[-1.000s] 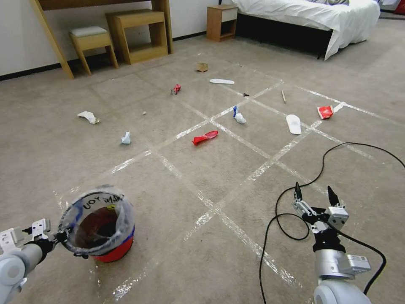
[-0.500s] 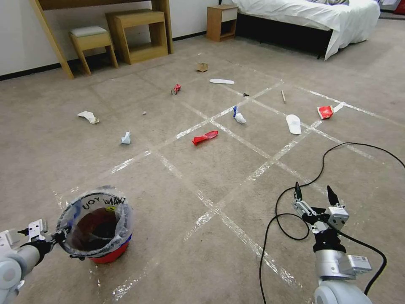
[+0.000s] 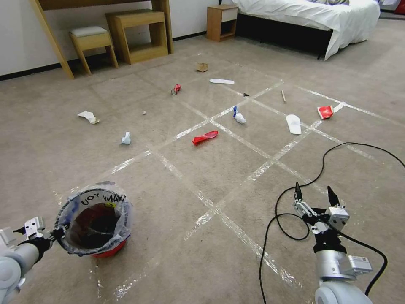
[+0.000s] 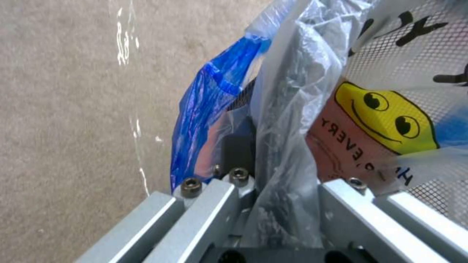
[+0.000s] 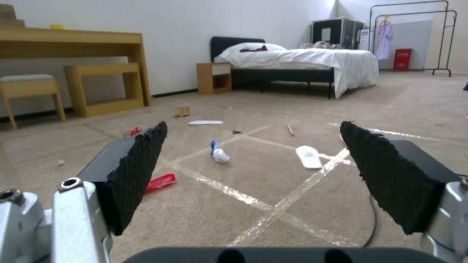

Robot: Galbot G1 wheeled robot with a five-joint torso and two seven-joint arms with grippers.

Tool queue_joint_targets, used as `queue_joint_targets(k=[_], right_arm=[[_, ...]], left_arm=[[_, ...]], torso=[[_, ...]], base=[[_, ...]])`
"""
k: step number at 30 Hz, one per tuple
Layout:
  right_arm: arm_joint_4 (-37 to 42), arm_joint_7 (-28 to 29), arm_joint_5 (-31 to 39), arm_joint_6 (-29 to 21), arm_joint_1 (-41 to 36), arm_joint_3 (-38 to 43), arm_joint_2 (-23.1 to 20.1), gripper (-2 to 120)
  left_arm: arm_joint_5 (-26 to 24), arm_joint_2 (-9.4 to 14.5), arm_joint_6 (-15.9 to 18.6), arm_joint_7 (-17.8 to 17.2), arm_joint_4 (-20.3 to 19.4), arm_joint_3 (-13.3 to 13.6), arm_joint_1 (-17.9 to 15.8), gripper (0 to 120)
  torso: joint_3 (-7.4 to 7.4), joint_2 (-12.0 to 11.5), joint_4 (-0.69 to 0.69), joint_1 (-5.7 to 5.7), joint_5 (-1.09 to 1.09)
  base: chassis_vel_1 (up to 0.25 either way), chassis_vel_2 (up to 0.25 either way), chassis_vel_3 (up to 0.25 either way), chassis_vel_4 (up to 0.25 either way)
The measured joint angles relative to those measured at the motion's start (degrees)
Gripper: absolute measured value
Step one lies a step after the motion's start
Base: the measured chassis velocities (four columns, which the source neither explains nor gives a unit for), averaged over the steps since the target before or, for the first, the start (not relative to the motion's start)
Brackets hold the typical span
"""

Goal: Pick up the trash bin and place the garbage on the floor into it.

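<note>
Now, trash bin [image 3: 93, 219] upright, mouth skyward, rim in left gripper's [image 3: 54, 234] clamped jaws; right gripper [image 3: 312, 192] jaws wide.

Floor: beige carpet [image 3: 55, 156] crossed by shiny tape strips [image 3: 236, 139] in a grid.
Wall: plain white [image 5: 195, 33], dark baseboard.
Furniture: wooden desk [image 5: 73, 40], stool [image 3: 90, 40], low open shelf [image 3: 141, 33], bedside table [image 3: 221, 21].
Bed: dark frame, white cover [image 3: 312, 14].
Far corner: clothes rack [image 5: 414, 33].
</note>
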Motion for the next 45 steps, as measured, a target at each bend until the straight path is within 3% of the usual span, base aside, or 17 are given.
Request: queue_joint_targets(k=[5,12,14,16,26,29,34,40,45], right_arm=[[0.2,0.1,0.4,0.0,-0.1,0.1,-0.4,90],[0.6,0.2,1.1,-0.2,-0.2,0.2,-0.8,90],[1.2,0.5,2.2,-0.7,-0.3,0.5,-1.7,90],[1.3,0.5,2.3,-0.8,-0.4,0.5,-1.7,90],[2.2,0.9,4.4,-1.4,-0.5,1.3,-3.2,90],[2.2,0.9,4.8,-1.5,-0.1,1.4,-3.4,90],[1.8,0.9,5.4,-1.5,0.6,1.3,-4.0,90],[1.7,-0.1,5.4,-1.0,0.6,1.4,-4.1,90],[1.8,-0.6,5.4,-0.9,0.4,1.7,-4.1,90]], left_arm=[[-4.1,0.2,0.7,-2.3,-3.5,-2.8,0.3,1],[-5.7,0.3,1.2,-3.5,-5.6,-4.4,0.7,1],[-6.7,-0.1,1.7,-5.1,-8.6,-6.0,2.1,1],[-6.8,-0.1,1.7,-5.1,-8.9,-6.1,2.4,1],[-10.1,-0.4,2.5,-6.8,-17.8,-11.5,9.4,1],[-14.2,-0.4,3.9,-9.4,-21.7,-12.4,11.1,1],[-15.5,-0.4,4.5,-10.8,-21.7,-11.4,11.3,1],[-14.3,0.1,4.4,-10.4,-15.5,-8.9,8.2,1],[-14.0,0.2,4.3,-10.1,-14.7,-8.3,7.1,1]], torso=[[0.0,0.0,0.0,0.0,0.01],[0.0,0.0,0.0,0.0,0.01],[0.0,0.0,-0.01,0.0,0.01],[0.0,0.0,-0.01,0.0,0.01],[0.0,0.0,0.01,0.0,0.02],[-0.01,0.0,0.0,0.0,0.02],[-0.01,0.0,0.0,0.0,0.01],[0.0,0.0,0.0,0.0,0.0],[0.0,0.0,0.0,0.0,0.0]], base=[[0.0,0.0,0.0,0.0],[0.0,0.0,0.0,0.0],[0.0,0.0,0.0,0.0],[0.0,0.0,0.0,0.0],[0.0,0.0,0.0,0.0],[0.0,0.0,0.0,0.0],[0.0,0.0,0.0,0.0],[0.0,0.0,0.0,0.0],[0.0,0.0,0.0,0.0]])
